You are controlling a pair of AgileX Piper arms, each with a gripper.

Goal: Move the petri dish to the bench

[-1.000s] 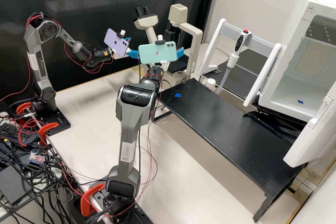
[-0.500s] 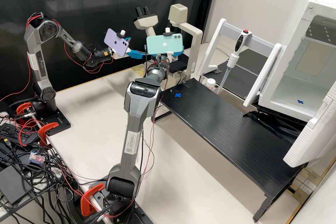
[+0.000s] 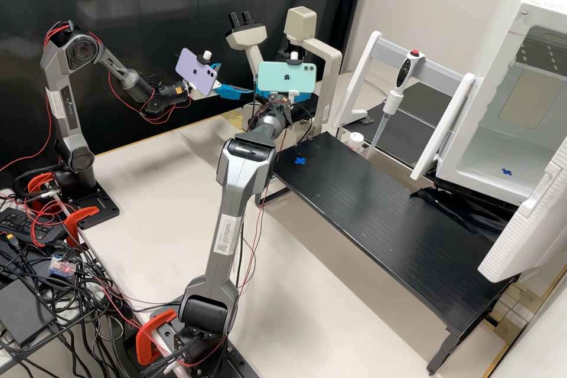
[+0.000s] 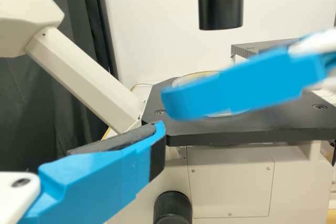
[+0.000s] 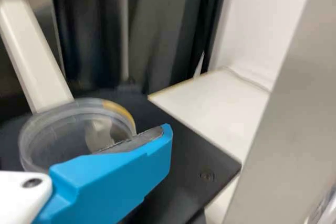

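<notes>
Blue fingers [image 5: 113, 182] stand well apart on my 2 grippers, and I see nothing held by the left gripper [image 3: 236, 78] or the right gripper [image 3: 302, 96]. From my end, the dish [image 5: 63, 129] sits on the microscope's [image 3: 333, 59] black stage [image 4: 236, 129], near the right gripper's fingers.

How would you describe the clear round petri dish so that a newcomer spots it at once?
Find the cream microscope with two black eyepieces. On its flat black stage lies the petri dish, shallow and round. Unlike the opaque stage beneath it, it is see-through, with a yellowish stretch along its rim.
</notes>
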